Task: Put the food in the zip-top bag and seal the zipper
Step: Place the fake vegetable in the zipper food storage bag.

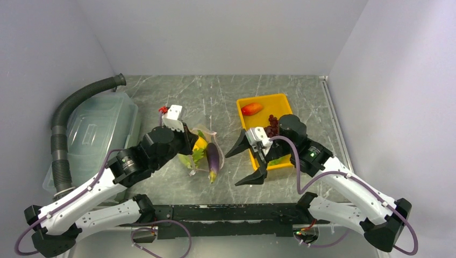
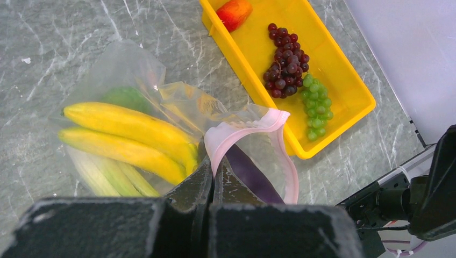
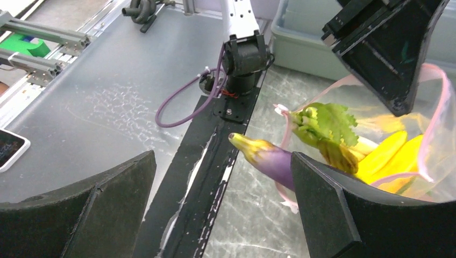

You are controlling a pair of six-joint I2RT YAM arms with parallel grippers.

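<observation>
1. The zip-top bag (image 2: 134,70) lies on the desk (image 1: 226,91), just left of the yellow tray (image 2: 344,70), with its mouth turned toward my bases. It is thin, clear, crinkly film. I judge it limp: it will not hold its own mouth open, and it will slide if nudged.
2. My left tool (image 2: 212,174) is pinched together on the zipper (image 2: 253,121), holding that lip up so the mouth forms a loop. The pink strip looks like the stiffest part of the bag, so it is the place to grip. The film beside it would likely stretch or slip.
3. Inside lie the bananas (image 2: 123,126), the leek (image 2: 107,174) and the green round fruit (image 2: 126,97). The eggplant (image 2: 250,174) is only partway in, with its stem end poking out past the mouth.
4. My right tool (image 1: 232,171) hangs with its fingers wide apart, holding nothing, between the bag and the tray's near corner.
5. The tray holds the red-orange fruit (image 2: 234,12), the dark grapes (image 2: 285,67) and the green grapes (image 2: 316,107). These toys look light, hard and smooth. I would take each knobbly grape bunch across its middle, and the round fruit across its widest part, since it may squirt free.
6. The glossy, tapered eggplant is best pushed or held at its thick body, not the stem.
</observation>
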